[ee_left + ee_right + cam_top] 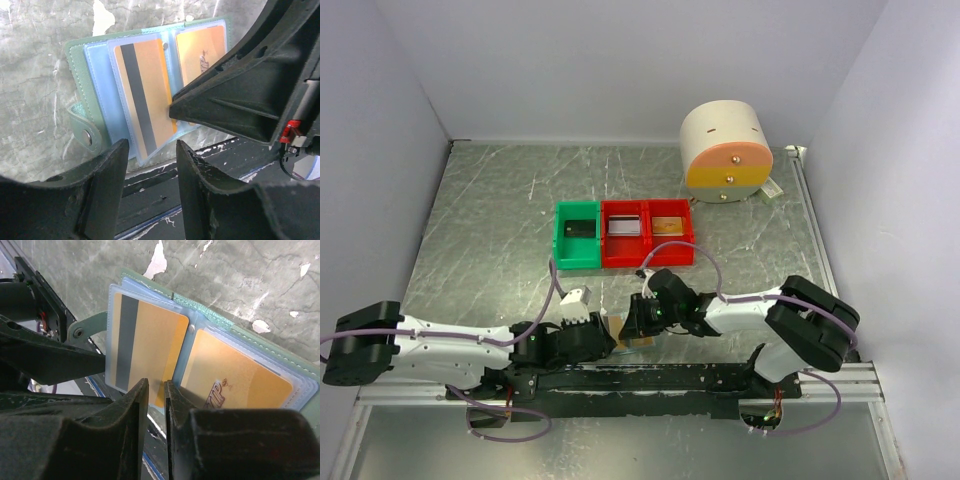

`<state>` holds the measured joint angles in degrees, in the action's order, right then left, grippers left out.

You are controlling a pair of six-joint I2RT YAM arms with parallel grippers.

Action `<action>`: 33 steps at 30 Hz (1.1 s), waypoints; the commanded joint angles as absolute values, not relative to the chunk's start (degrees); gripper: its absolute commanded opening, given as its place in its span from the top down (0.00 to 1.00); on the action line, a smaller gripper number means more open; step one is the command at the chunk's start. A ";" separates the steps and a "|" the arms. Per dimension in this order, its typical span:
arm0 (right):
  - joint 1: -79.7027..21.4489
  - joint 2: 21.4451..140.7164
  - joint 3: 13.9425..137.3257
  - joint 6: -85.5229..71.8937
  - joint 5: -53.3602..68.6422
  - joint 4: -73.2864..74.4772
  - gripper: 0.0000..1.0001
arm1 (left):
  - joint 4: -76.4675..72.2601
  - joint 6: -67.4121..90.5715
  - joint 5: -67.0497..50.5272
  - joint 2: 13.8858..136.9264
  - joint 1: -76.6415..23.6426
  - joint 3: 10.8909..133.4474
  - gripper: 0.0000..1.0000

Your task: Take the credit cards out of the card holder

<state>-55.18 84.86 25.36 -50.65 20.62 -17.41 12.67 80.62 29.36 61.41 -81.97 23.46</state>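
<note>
The card holder (95, 65) lies open at the table's near edge, pale blue sleeves in a teal cover (200, 307), and is barely visible between the arms from above (638, 342). An orange credit card (145, 95) with a grey stripe pokes partly out of the left pocket (150, 335). A second credit card (235, 375) sits in the right pocket. My right gripper (156, 385) has its jaws nearly together, a thin gap left, at the striped card's lower edge. My left gripper (150, 150) stands open just short of the holder's near edge, holding nothing.
A black mounting rail (670, 380) runs right under both grippers. A green bin (578, 235) and two red bins (648, 232) stand mid-table, one holding a tan card. A round cream drawer unit (725, 150) stands at the back right. The holder's snap strap (82, 127) sticks out left.
</note>
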 commanded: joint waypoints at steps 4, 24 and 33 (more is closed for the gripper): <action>-55.02 82.23 25.59 -50.92 20.19 -16.88 0.79 | 16.86 82.52 32.58 63.45 -82.26 27.17 0.52; -55.03 87.70 24.73 -53.35 20.66 -21.24 0.74 | 24.80 81.42 34.05 66.91 -82.19 33.83 0.52; -55.03 86.61 23.55 -54.75 21.69 -23.95 0.86 | 23.79 83.60 33.45 67.94 -82.20 31.20 0.54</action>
<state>-55.13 86.91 24.62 -54.02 20.62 -21.58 23.57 82.35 32.34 68.36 -81.97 32.34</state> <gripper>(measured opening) 0.163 0.455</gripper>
